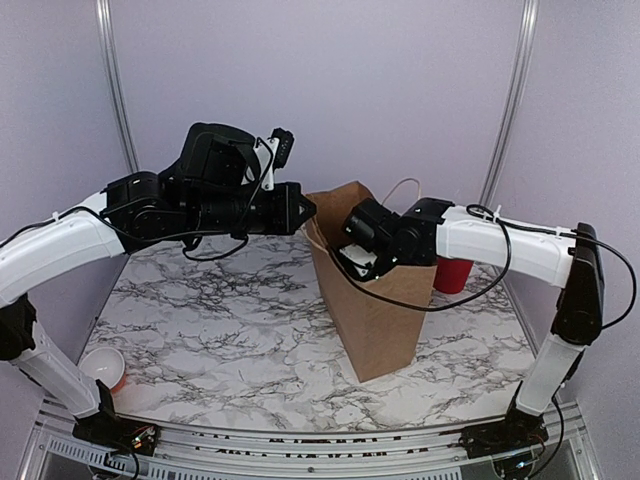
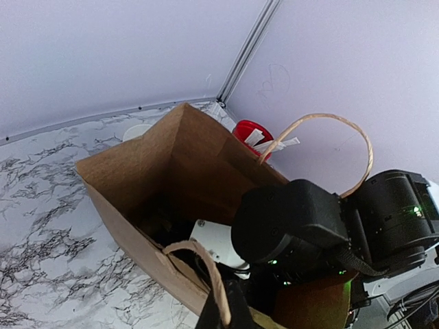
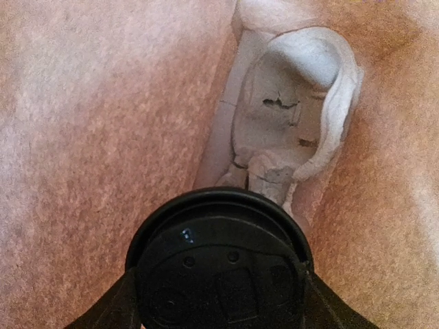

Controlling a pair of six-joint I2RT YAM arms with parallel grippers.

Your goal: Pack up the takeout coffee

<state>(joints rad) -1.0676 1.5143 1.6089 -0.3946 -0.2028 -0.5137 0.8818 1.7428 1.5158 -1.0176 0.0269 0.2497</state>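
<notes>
I have the takeout coffee [image 3: 219, 267] down inside the paper bag [image 1: 378, 320], right jaws clamped round its sides, which I judge thin and crushable, so squeeze gently; left jaws sit at the bag's rim, fully shut.

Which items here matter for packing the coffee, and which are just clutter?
Job: coffee, held in right gripper; bag, its handle held by left gripper.
Clutter: red cup at far right; second cup at near left.
</notes>
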